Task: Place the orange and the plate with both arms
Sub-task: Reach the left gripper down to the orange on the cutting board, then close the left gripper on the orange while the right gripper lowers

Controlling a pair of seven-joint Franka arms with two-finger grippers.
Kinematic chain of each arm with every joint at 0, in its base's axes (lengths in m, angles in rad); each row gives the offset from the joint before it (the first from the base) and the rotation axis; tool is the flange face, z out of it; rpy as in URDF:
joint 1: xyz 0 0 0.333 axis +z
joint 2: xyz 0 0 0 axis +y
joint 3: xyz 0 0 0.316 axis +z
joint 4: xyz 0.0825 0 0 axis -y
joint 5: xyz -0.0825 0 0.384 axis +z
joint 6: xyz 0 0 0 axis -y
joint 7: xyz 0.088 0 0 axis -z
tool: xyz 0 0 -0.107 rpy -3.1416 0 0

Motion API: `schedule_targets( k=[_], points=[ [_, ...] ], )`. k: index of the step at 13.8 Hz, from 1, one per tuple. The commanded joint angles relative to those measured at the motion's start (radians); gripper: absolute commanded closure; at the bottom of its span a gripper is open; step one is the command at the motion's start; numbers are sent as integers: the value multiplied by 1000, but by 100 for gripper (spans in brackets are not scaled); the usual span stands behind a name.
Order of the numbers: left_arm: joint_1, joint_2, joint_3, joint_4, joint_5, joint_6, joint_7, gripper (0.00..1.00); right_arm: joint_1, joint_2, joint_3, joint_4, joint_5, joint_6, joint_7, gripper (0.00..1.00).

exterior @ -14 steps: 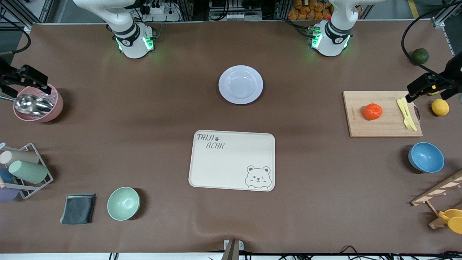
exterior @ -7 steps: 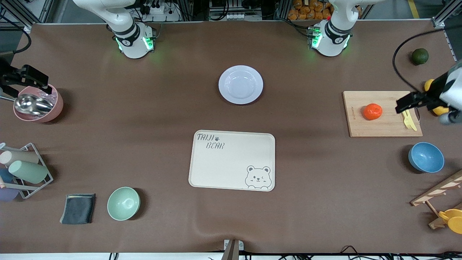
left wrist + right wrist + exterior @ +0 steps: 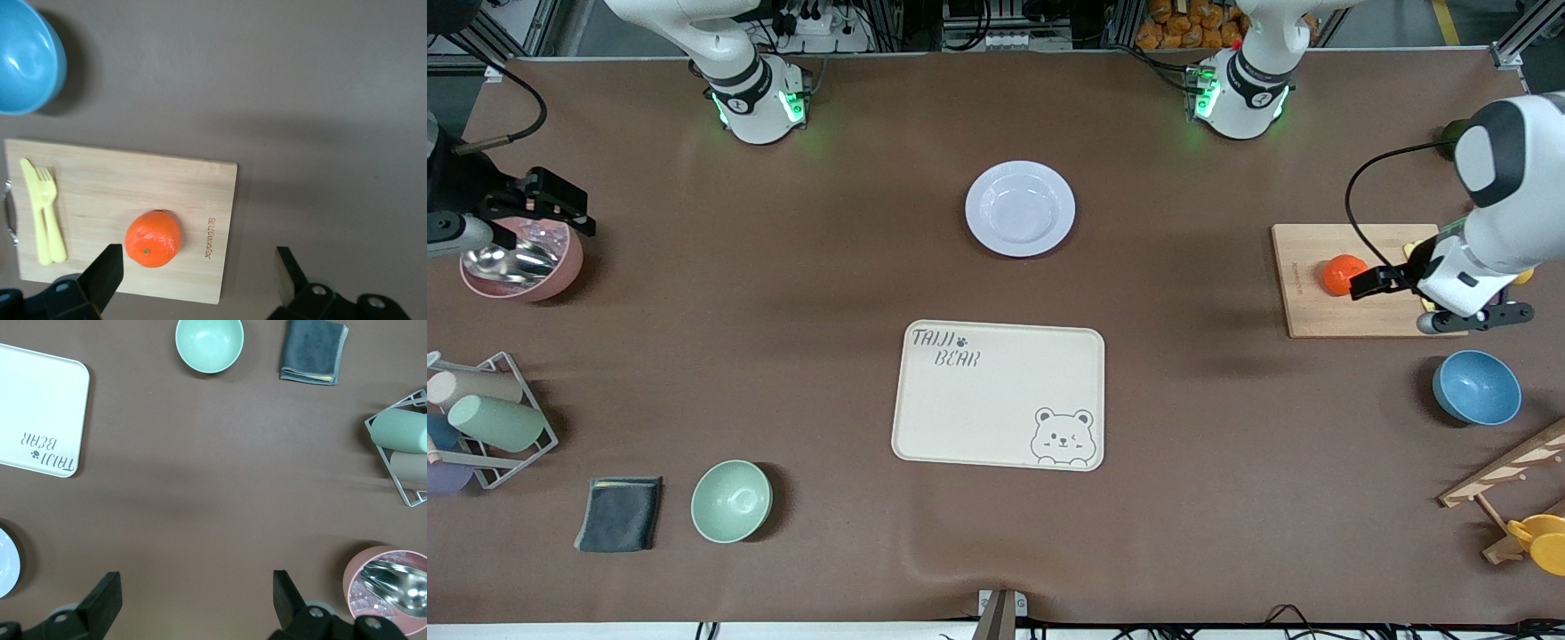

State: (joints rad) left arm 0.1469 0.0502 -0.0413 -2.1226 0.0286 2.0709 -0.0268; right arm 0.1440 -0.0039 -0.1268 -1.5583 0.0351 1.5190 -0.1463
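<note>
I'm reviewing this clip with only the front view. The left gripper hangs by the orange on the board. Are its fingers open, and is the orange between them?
Observer: The left wrist view shows the left gripper with its fingers open wide.
Operator: And the orange?
Observer: The orange lies on the cutting board close to one finger, not centred in the gap.
Operator: What about the right arm, over by the pink cup?
Observer: The right gripper is open too. In its wrist view the plate shows only as a sliver at the picture's edge, outside the gap.
</note>
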Motion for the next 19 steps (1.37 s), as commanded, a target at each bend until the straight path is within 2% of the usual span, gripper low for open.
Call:
schedule_targets(
  k=[1,3,7,10,12,19],
  points=[
    [34,-50,-5,-187,-15,167,18,0,11,18,-5,4,23,1,4,0],
    [40,-35,-3,-229,-9,221,18,0,8,33,-5,6,66,4,4,0],
    [71,11,0,-240,0,216,16,0,8,44,-5,9,80,6,2,0],
    [121,36,-2,-246,80,216,15,0,-11,68,-8,4,118,6,-15,0],
    [132,57,-2,-246,86,219,15,0,-26,74,-8,4,141,6,-38,0],
    [160,135,-2,-247,86,277,15,0,-11,75,-8,12,132,7,-38,0]
  ],
)
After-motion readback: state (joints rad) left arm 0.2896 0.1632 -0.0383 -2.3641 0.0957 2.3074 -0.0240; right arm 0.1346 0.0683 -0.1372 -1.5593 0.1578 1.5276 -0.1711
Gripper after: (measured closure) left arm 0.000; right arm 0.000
